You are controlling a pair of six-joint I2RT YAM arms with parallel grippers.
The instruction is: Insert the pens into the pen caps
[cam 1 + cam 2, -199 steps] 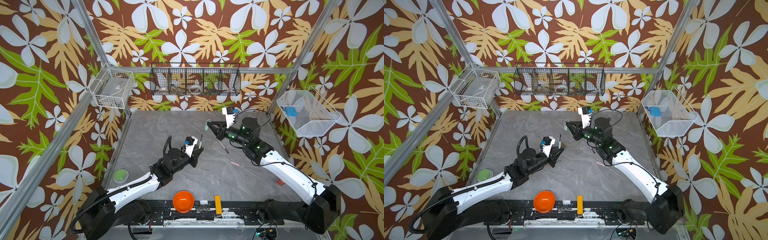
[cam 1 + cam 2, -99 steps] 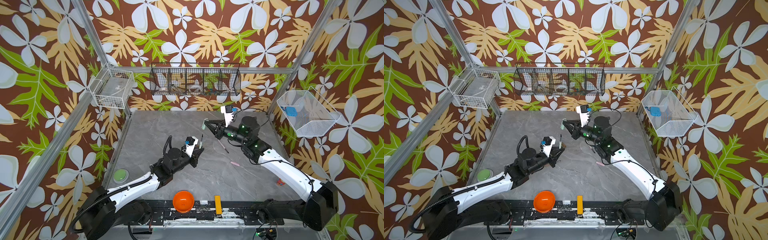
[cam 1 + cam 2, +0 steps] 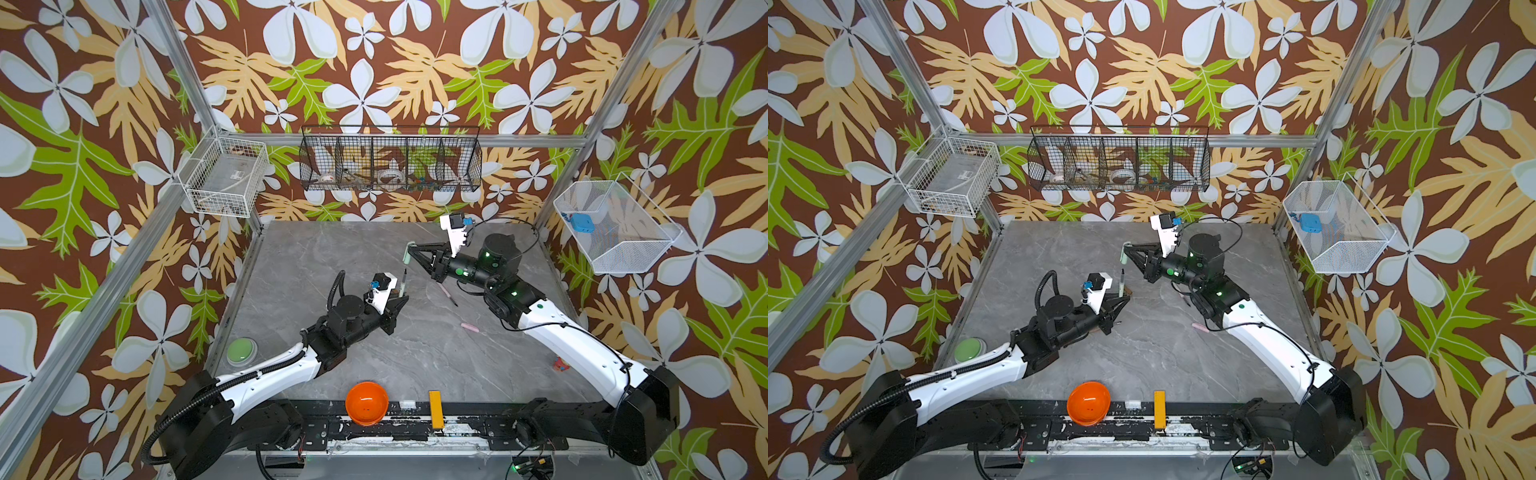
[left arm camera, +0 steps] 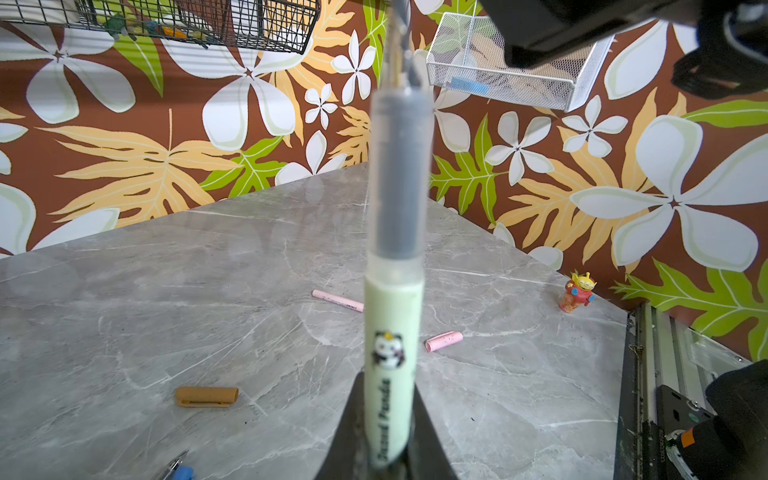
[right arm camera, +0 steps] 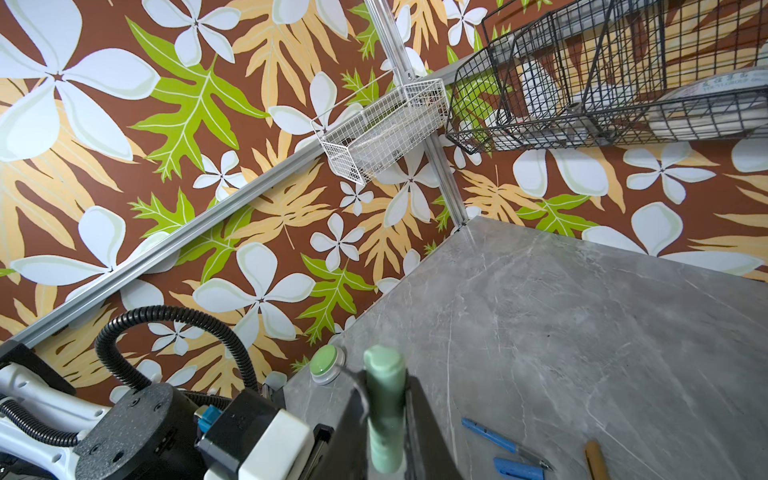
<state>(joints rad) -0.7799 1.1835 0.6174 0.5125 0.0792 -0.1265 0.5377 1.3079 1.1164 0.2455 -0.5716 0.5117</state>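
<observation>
My left gripper (image 3: 400, 297) (image 3: 1121, 297) (image 4: 387, 384) is shut on the pale green pen (image 3: 403, 283) (image 3: 1122, 283) (image 4: 394, 316), held upright with its dark tip up. My right gripper (image 3: 409, 251) (image 3: 1125, 251) (image 5: 384, 380) is shut on the pale green cap (image 3: 407, 254) (image 3: 1124, 255) (image 5: 384, 409), a little beyond and above the pen's tip, apart from it. On the table lie a pink pen (image 3: 449, 293) (image 4: 337, 300), a pink cap (image 3: 470, 328) (image 4: 444, 340), a brown cap (image 4: 206, 395), a blue pen (image 5: 505, 442), a blue cap (image 5: 517, 468) and a brown pen (image 5: 595, 461).
A small red toy figure (image 3: 559, 365) (image 4: 578, 291) stands near the right arm. At the front edge sit an orange bowl (image 3: 367, 403) and a yellow bar (image 3: 434, 409). A green button (image 3: 242, 351) is at the left edge. Wire baskets (image 3: 390, 164) hang on the walls.
My right gripper has shifted slightly left with the green cap, nearer the pen's tip. The left arm and its pen have not moved.
</observation>
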